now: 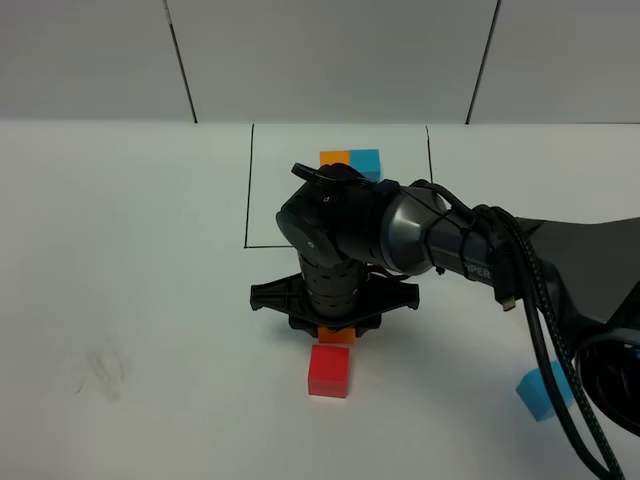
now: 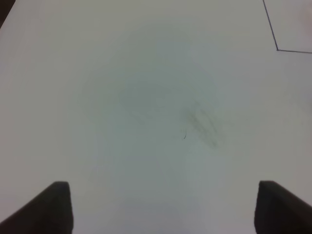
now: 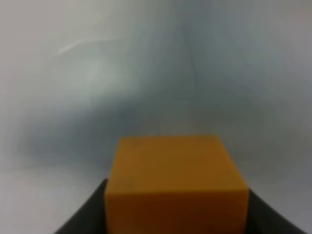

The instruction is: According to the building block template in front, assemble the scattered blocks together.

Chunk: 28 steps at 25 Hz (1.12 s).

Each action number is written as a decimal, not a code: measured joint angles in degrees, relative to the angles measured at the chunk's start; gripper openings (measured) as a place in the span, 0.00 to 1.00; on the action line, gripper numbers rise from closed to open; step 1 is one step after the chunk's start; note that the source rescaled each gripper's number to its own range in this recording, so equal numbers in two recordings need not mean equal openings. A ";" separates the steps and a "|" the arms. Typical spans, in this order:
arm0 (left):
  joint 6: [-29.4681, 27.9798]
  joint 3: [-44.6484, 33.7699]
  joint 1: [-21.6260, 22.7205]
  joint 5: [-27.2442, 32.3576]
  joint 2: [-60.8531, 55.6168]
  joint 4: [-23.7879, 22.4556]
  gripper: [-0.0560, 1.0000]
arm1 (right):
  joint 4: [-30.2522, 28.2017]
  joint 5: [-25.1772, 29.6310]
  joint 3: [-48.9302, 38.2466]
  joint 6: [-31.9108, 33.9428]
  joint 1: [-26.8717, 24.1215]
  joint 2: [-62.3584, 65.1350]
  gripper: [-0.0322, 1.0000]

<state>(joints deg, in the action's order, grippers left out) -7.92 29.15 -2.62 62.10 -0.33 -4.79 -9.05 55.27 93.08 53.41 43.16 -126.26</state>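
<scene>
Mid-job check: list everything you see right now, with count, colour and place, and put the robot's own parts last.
Black frame: one, thin black line, far middle of the table.
Template cubes: two showing, orange and blue, side by side at the frame's far edge; any third is hidden by the right arm.
Orange cube: one, between the right gripper's fingers, just beyond the red cube.
Red cube: one, near middle.
Blue cube: one, near right, partly behind cables.
Smudge: one, grey, near left.
Table: one, white.
Left gripper: open, empty, above the smudge.
Right gripper: shut on the orange cube.
</scene>
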 joint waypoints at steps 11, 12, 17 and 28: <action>0.00 0.00 0.00 0.00 0.00 0.00 0.68 | 0.47 -0.95 0.00 0.26 0.00 -0.19 0.30; 0.00 0.00 0.00 0.00 0.00 0.00 0.68 | 0.51 -0.95 0.00 0.26 0.00 -0.19 0.30; 0.00 0.00 0.00 0.00 0.00 0.00 0.68 | 0.58 -0.89 -0.10 1.04 0.00 -0.19 0.30; 0.00 0.00 0.00 0.00 0.00 0.00 0.68 | 2.13 -0.32 -0.17 1.46 0.00 -1.82 0.30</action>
<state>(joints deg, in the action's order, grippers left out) -7.92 29.15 -2.62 62.10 -0.33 -4.79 -6.92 54.95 92.91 54.87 43.16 -128.08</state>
